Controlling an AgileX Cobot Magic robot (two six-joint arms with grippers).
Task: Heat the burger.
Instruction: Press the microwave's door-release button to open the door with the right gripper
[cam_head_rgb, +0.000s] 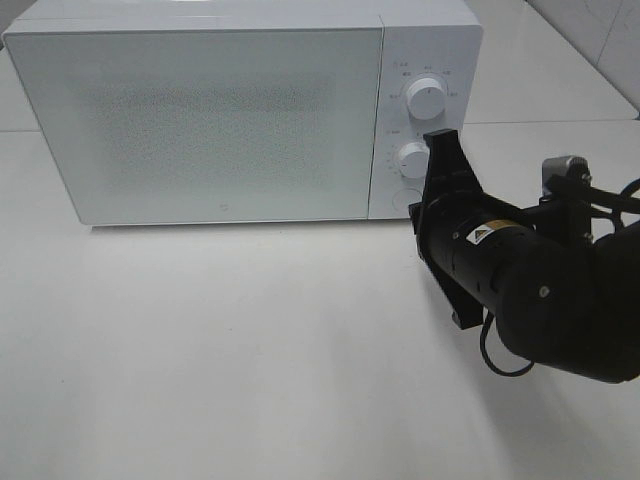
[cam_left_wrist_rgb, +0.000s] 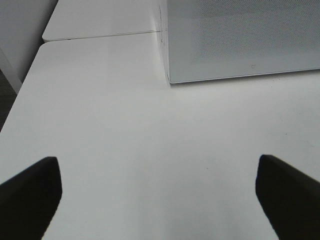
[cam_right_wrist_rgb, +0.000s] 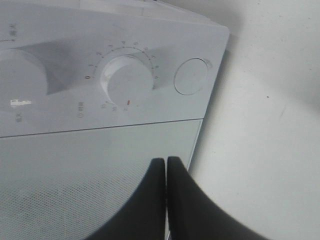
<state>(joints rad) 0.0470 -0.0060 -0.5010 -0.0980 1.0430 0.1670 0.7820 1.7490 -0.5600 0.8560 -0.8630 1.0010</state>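
White table (cam_head_rgb: 250, 350), white microwave (cam_head_rgb: 200, 110) at the back, frosted door (cam_head_rgb: 200, 115) shut.

Exterior high: no burger on show anywhere. Probably behind that door, can't confirm through the frosting. Right end effector (cam_head_rgb: 440, 142) up at the control panel, tips just beside the lower knob (cam_head_rgb: 413, 158) and below the upper knob (cam_head_rgb: 426, 98). Left arm out of this view.

Left wrist: left end effector (cam_left_wrist_rgb: 156, 162) spread wide, empty, over bare table. Only the microwave's far door-side corner ahead, well apart from the panel.

Right wrist: right end effector (cam_right_wrist_rgb: 166, 161) closed tight, fingers pressed flat together, gripping nothing. Tips in front of the door's edge next to the panel, with the lower knob (cam_right_wrist_rgb: 126, 80) and round button (cam_right_wrist_rgb: 191, 76) just beyond. Long axis aimed roughly square at the microwave front. Can't read the knob setting.

Key relation: controls dead ahead of the right tips, so right arm nearer by far. Burger, if inside, straight past the door from there. Looks set for a poke at the round button with closed fingers; would need opening first for a knob turn.
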